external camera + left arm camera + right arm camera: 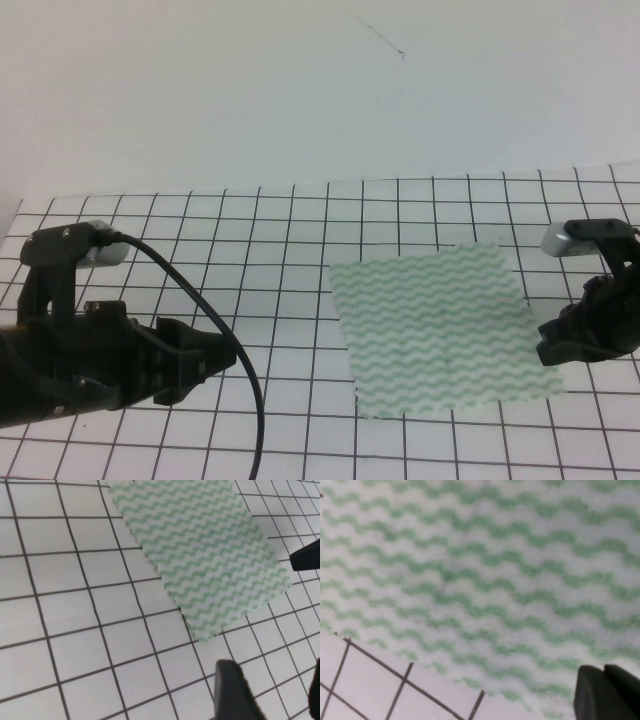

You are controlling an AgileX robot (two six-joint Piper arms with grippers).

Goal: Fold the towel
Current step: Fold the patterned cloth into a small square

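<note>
High view: towel (435, 330) flat on table (250, 250), right of centre. Right gripper (548, 345) at towel's right edge, fingers pinched together on it. Left gripper (215, 355) well apart on left, spread wide, empty.

A white worktop (270, 230) ruled with a black square grid extends across the whole foreground. Behind it rises a plain white wall (200, 90), which bears one thin dark diagonal line (375, 32) near the upper edge.
</note>
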